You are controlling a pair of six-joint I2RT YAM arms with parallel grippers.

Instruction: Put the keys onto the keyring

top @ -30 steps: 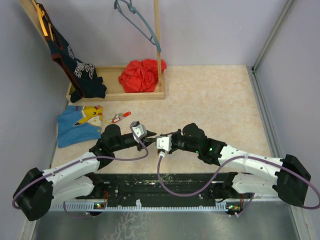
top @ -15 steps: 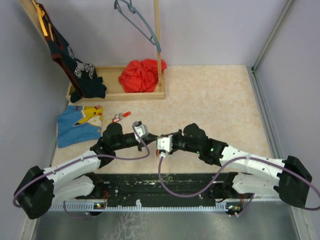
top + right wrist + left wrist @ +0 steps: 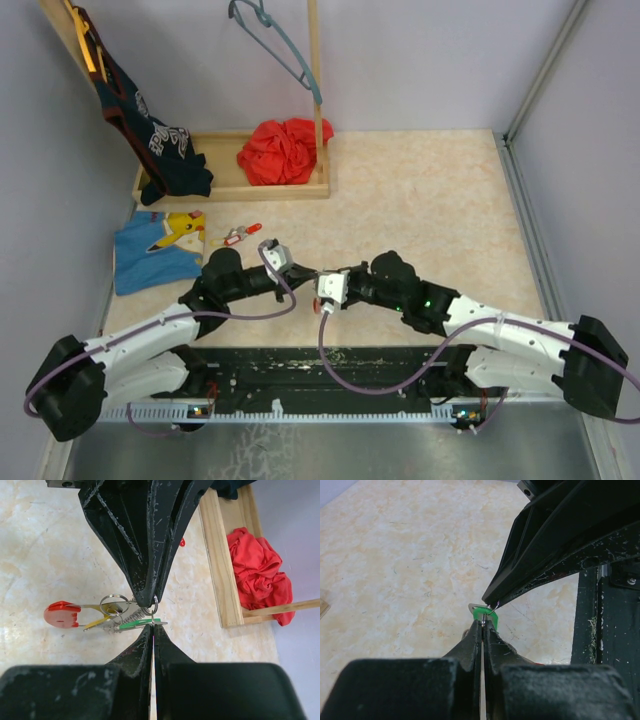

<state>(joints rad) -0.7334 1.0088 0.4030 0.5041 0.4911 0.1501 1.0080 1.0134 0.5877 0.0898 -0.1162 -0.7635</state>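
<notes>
Left claw [image 3: 483,627] pinches thin metal ring above green key [image 3: 480,613]. Right claw [image 3: 152,630] closed, tips at keyring [image 3: 131,615] wire; hold unclear. Key likely light, stiff, slippery: grip flat head, leave hole free.

Wooden tray [image 3: 270,191] on the counter [image 3: 430,200]: red cloth [image 3: 282,150] inside; navy garment [image 3: 160,150] at its left end; blue printed cloth [image 3: 150,262] in front; teal hanger [image 3: 285,50] above.

Lab test cell: plain walls [image 3: 420,60] enclosing tabletop [image 3: 430,200]

Glossy green plastic key [image 3: 135,624]; thin shiny metal ring [image 3: 113,596]; scratched matt black left claw [image 3: 148,601]; smooth marbled beige table [image 3: 395,555].
</notes>
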